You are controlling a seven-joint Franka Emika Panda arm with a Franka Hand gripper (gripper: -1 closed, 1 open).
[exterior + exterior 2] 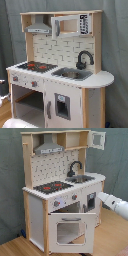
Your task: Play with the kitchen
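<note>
Grey curtain hangs behind the kitchen [62, 188], which stands tall on a wooden floor [15, 248]. It is white and light wood, with a black-red hob [51, 187], a black faucet [75, 167] and an oven door [71, 230] hanging open. In the second exterior view the arm [114, 204] comes from the second exterior view's right, its tip near the cabinet front beside the oven; I cannot tell how the jaws stand.

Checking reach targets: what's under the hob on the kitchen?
Under the hob sit two knobs, then the oven door swung sideways open. The cavity behind is mostly hidden.
</note>
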